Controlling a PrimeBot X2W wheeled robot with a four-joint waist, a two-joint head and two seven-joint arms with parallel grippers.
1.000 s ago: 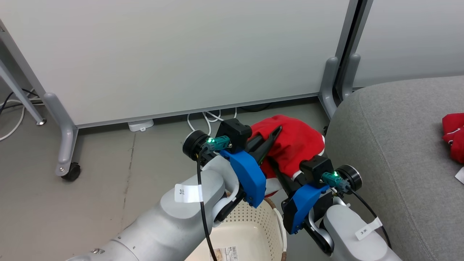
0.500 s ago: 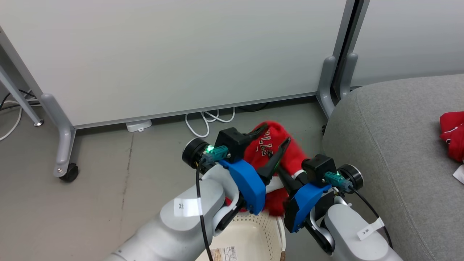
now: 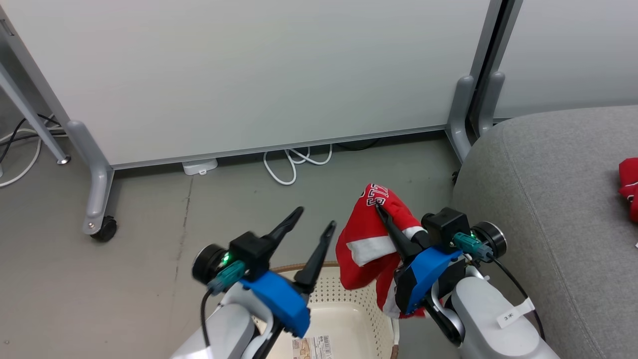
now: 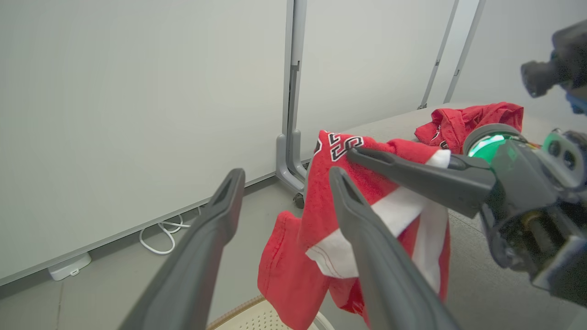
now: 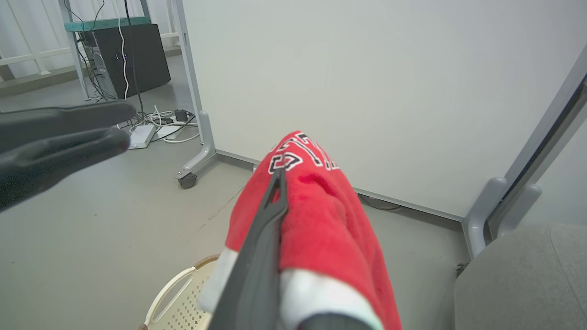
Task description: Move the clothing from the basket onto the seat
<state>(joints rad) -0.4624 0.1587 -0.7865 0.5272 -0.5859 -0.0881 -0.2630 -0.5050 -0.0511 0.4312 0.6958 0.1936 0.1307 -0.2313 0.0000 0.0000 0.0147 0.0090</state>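
Grey concrete floor [image 3: 149,279], white partition panels [image 3: 249,75] behind. Right claw [image 3: 379,208] clenched on red white-trimmed fabric garment [image 3: 366,239]: lettered end up at the fingertips, long axis roughly vertical, tail hanging over right rim of single cream perforated plastic basket [image 3: 349,304]. Left claw [image 3: 315,218] released, empty, just beside garment. Second red garment [image 3: 629,184] lies crumpled on single grey woven-fabric seat [image 3: 548,199]. Count: two garments, two claws.

The basket [image 3: 351,299] is cut off at the near picture edge. A red garment [image 3: 629,184] on the seat [image 3: 548,209] is cropped at the right edge.
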